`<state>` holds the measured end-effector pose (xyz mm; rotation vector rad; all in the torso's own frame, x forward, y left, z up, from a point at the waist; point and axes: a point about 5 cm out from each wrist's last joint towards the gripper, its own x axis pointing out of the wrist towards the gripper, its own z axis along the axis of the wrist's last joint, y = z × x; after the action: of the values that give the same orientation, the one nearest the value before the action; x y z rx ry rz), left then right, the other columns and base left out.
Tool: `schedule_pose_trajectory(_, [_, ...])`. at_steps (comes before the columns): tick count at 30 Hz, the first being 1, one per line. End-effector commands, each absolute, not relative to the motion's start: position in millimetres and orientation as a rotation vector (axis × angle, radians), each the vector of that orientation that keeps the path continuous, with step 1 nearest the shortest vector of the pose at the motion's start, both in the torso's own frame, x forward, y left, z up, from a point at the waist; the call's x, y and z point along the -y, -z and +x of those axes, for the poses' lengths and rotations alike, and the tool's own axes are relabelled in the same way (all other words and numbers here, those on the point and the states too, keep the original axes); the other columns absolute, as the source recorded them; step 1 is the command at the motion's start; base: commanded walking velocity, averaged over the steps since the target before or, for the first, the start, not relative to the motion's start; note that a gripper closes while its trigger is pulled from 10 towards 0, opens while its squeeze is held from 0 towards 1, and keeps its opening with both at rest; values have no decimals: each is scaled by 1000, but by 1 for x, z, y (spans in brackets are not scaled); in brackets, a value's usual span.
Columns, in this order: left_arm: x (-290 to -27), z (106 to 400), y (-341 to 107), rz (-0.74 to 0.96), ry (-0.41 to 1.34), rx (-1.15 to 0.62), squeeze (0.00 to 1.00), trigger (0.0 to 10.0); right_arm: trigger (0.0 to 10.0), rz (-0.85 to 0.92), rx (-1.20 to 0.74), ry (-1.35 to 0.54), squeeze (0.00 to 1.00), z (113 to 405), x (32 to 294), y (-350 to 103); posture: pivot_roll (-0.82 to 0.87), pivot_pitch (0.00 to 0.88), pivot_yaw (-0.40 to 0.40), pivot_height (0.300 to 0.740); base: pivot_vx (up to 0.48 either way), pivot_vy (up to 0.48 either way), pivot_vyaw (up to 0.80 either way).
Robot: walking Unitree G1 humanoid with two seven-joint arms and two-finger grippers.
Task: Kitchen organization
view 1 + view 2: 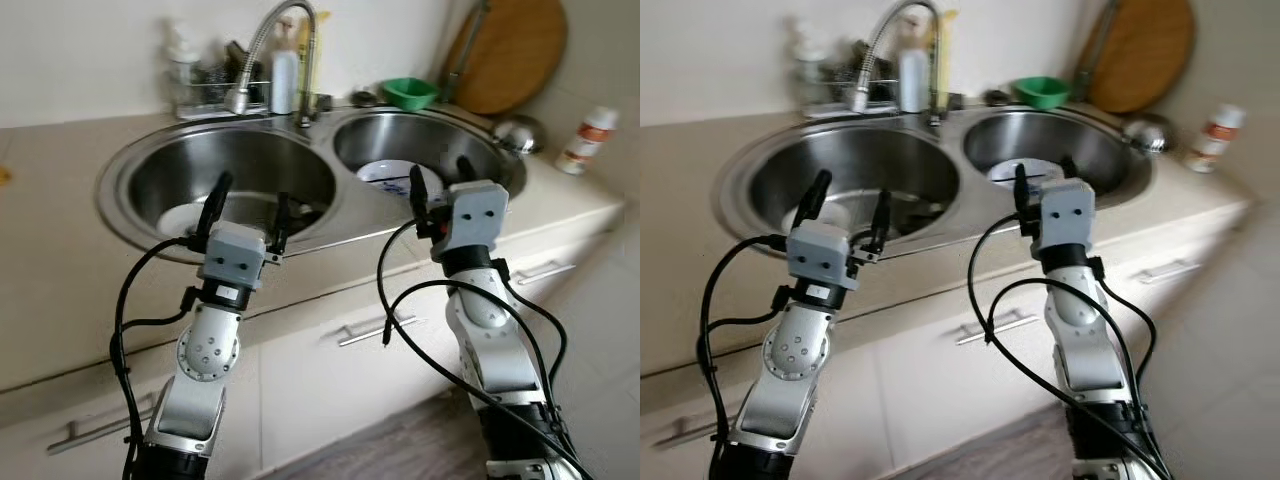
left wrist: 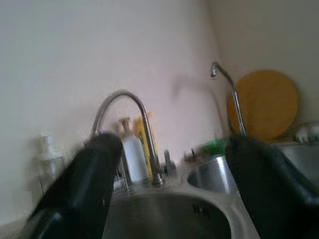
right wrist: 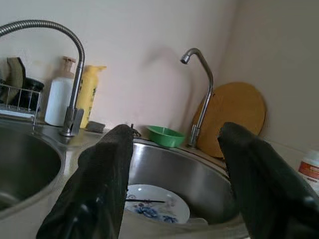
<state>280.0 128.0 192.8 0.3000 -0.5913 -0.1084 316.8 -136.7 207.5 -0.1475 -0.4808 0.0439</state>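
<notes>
Both arms raised at the sink edge. Left gripper (image 1: 250, 203) and right gripper (image 1: 440, 182) spread wide, empty. Patterned plate (image 3: 155, 203) lies in right basin (image 1: 470, 145) (chopsticks across it, probably). Nothing picked up yet; organizing looks barely begun.

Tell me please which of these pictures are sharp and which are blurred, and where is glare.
Left eye view: mostly sharp, soft daylight, mild glare on the round steel sink basins. Right eye view: slightly blurred, notably the curved steel faucet. Left wrist view: the blurriest and dim, with the left end effector fingers as dark smears. Right wrist view: sharpest background, the white blue-patterned plate clear, the near fingers of the right end effector out of focus.
</notes>
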Motion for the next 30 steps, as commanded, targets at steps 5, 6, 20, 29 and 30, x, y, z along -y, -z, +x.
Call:
schedule_pose_trajectory(5, [-124,279,-194,294,122,602,0,10000,10000,-149,499,-38,0,311,140,-212,21,0,-48,740,0,-463,-800])
schedule_pose_trajectory(6, [-125,279,-194,296,122,599,0,10000,10000,-150,495,-37,0,310,141,-211,21,0,-48,740,0,-398,-800])
schedule_pose_trajectory(20, [-124,279,-192,289,135,597,0,10000,10000,-156,444,-1,0,305,151,-200,13,0,-46,740,0,-300,-800])
schedule_pose_trajectory(29, [-125,280,-189,294,137,578,0,10000,10000,-156,413,35,0,307,157,-196,17,0,-49,740,0,-247,-800])
schedule_pose_trajectory(30, [-124,280,-189,293,137,579,0,10000,10000,-156,411,37,0,308,157,-196,18,0,-50,740,0,-480,-800])
